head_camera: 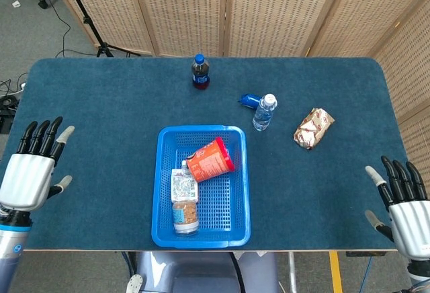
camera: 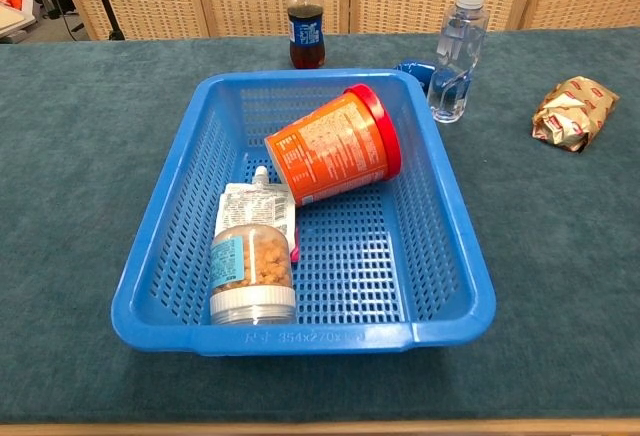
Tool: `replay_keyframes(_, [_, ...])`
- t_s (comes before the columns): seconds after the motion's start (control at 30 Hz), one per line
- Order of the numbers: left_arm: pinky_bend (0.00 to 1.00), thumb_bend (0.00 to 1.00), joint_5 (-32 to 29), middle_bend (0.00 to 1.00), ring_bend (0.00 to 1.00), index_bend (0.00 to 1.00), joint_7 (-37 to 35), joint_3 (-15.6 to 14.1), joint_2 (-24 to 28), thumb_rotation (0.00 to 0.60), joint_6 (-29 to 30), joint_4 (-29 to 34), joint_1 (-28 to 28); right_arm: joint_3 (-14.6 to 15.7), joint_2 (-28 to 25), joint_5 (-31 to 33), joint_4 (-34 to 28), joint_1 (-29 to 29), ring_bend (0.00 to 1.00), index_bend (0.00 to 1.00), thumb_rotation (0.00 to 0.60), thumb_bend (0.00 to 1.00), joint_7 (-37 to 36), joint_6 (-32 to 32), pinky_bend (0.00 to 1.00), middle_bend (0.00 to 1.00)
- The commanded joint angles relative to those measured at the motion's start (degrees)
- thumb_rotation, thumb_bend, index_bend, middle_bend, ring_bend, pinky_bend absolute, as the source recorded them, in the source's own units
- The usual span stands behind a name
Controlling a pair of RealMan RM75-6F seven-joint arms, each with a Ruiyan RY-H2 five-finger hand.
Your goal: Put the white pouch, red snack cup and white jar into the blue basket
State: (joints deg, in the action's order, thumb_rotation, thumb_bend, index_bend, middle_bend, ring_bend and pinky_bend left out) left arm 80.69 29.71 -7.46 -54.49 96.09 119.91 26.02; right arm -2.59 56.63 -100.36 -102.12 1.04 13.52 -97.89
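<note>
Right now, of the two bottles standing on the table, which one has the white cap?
The clear water bottle, right of the blue basket. The other, the cola bottle at the far edge, is dark with a blue cap.

Left hand [head_camera: 28, 172]: wrist cut by head view's left edge. Right hand [head_camera: 404, 209]: lower part cut at bottom-right corner. White pouch [camera: 256, 212] partly under white jar [camera: 252, 274]. Neither hand shows in chest view.

Lighting: bright, even, diffuse. Shadows: soft, short, under the basket [camera: 455, 256] and bottles. Glare: none. Focus: both views sharp; head view slightly bowed at edges.
</note>
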Motion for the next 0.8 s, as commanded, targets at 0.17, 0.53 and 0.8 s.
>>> replay_keyframes(0.17, [0.00, 0.14, 5.9, 0.00, 0.00, 0.04, 0.7, 0.5, 2.5, 0.600, 2.3, 0.5, -4.9, 0.6, -4.0, -2.3, -3.8, -2.2, 0.00, 0.14, 0.600, 0.16, 1.7, -2.6, 0.00, 0.00])
replay_keyframes(0.53, [0.00, 0.14, 9.6, 0.00, 0.00, 0.04, -0.3, 2.1, 4.6, 0.600, 4.9, 2.1, -11.2, 2.0, -4.7, -4.6, -5.9, -2.8, 0.00, 0.14, 0.600, 0.16, 2.8, -0.8, 0.00, 0.00])
replay_keyframes(0.8, [0.00, 0.14, 10.5, 0.00, 0.00, 0.04, -1.7, 3.9, 4.9, 0.600, 3.2, 1.7, -12.9, 2.0, -4.0, -4.4, -6.1, -2.7, 0.00, 0.14, 0.600, 0.16, 4.5, 1.1, 0.00, 0.00])
